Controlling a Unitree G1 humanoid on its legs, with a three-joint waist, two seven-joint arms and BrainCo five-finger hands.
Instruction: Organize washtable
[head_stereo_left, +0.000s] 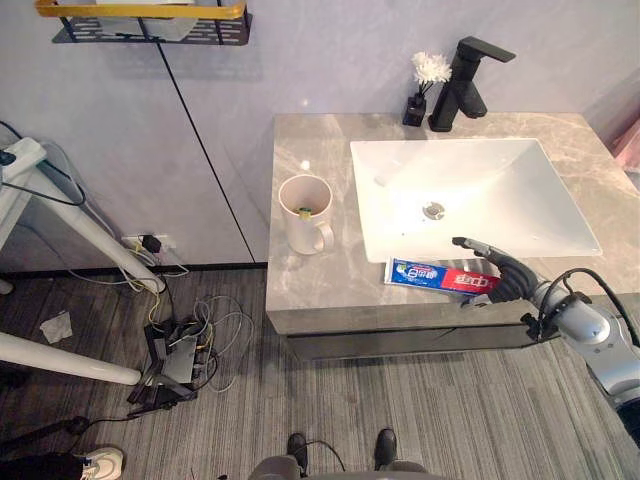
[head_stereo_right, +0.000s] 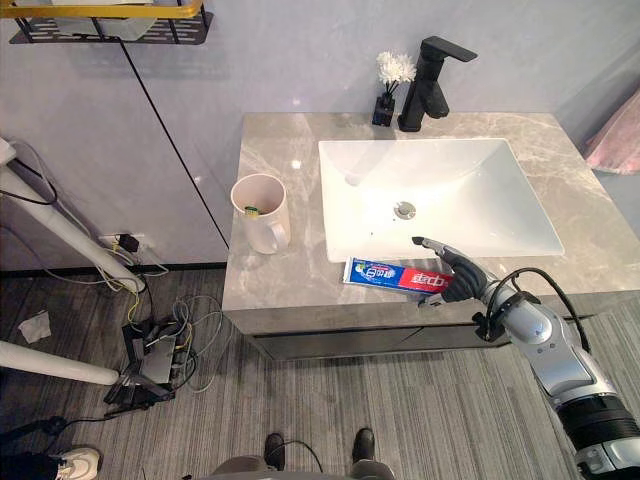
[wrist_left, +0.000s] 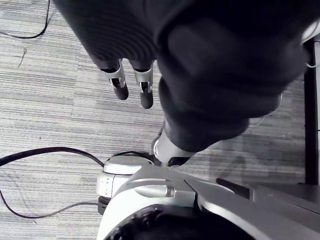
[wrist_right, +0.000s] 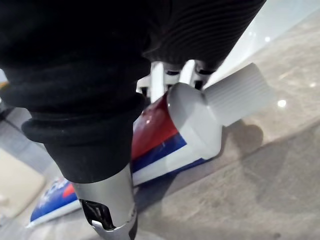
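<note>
We see a washtable (head_stereo_left: 300, 290) against the wall. A sink (head_stereo_left: 370, 160) sits in its right part. Behind the sink stands a tap (head_stereo_left: 462, 85), with a little vase (head_stereo_left: 417, 100) just left of it. A cup (head_stereo_left: 305, 212) stands on the table left of the sink, with something small inside. A toothpaste tube (head_stereo_left: 430, 274) lies before the sink, near the front edge. The right hand (head_stereo_left: 503, 272) is at the tube's right end. A shelf (head_stereo_left: 150, 28) hangs high on the wall, far left. Wires (head_stereo_left: 190, 345) lie on the floor left of the table.
</note>
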